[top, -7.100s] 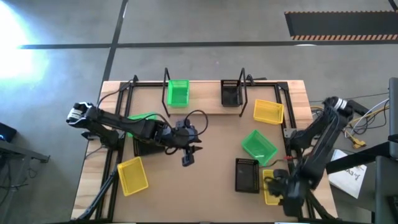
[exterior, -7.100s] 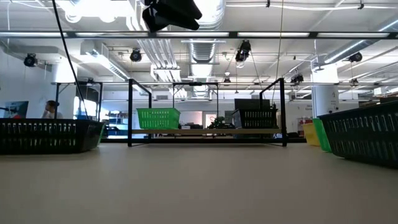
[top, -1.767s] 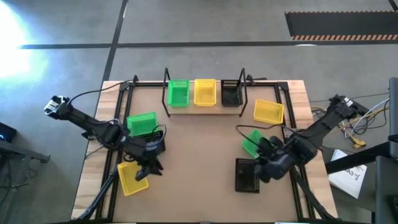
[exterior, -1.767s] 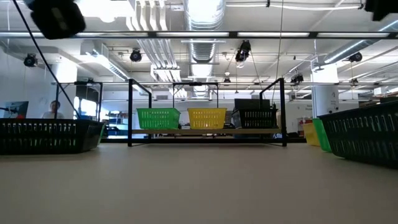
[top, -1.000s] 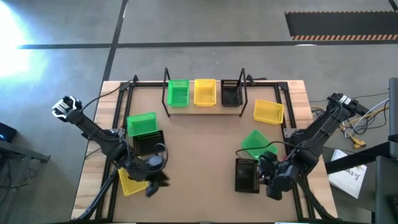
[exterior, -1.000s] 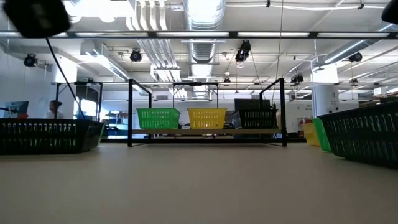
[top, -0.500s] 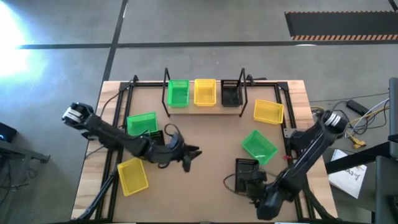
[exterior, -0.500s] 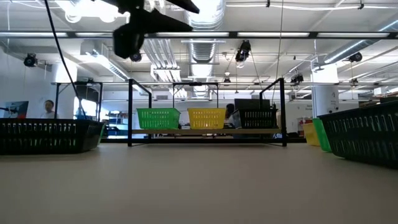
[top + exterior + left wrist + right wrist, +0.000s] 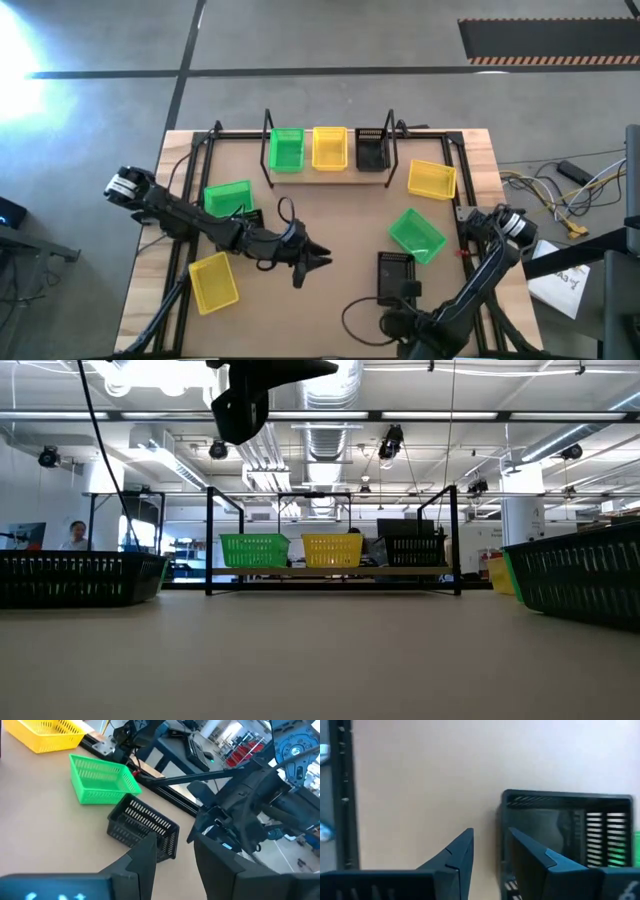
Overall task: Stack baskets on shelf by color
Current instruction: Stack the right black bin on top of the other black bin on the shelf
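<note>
On the shelf (image 9: 330, 172) stand a green basket (image 9: 286, 148), a yellow basket (image 9: 329, 148) and a black basket (image 9: 371, 150). On the table rest a yellow basket (image 9: 432, 180), a green basket (image 9: 416, 232), a black basket (image 9: 396, 270), a green basket (image 9: 228, 197) and a yellow basket (image 9: 213, 282). My left gripper (image 9: 318, 262) hangs open and empty over the table's middle. My right gripper (image 9: 491, 842) is open at the near end of the black basket (image 9: 570, 830), one finger on each side of its wall (image 9: 502, 827). My right gripper comes at the near-end wall (image 9: 502, 815) of the black basket from above, with one finger inside the basket and one outside. I cannot tell whether either finger touches the wall. The basket sits flat on the table.
A black frame (image 9: 200, 170) runs round the tabletop. Another black basket (image 9: 80, 578) sits at the left, partly under my left arm in the high view. Bare table lies between the shelf and the near edge (image 9: 320, 300). A person (image 9: 76, 535) shows far off in the room.
My left gripper has left the yellow basket at the near left and swung toward the table's middle. My right arm has folded toward the near edge, and its gripper has come down at the black basket's near end.
</note>
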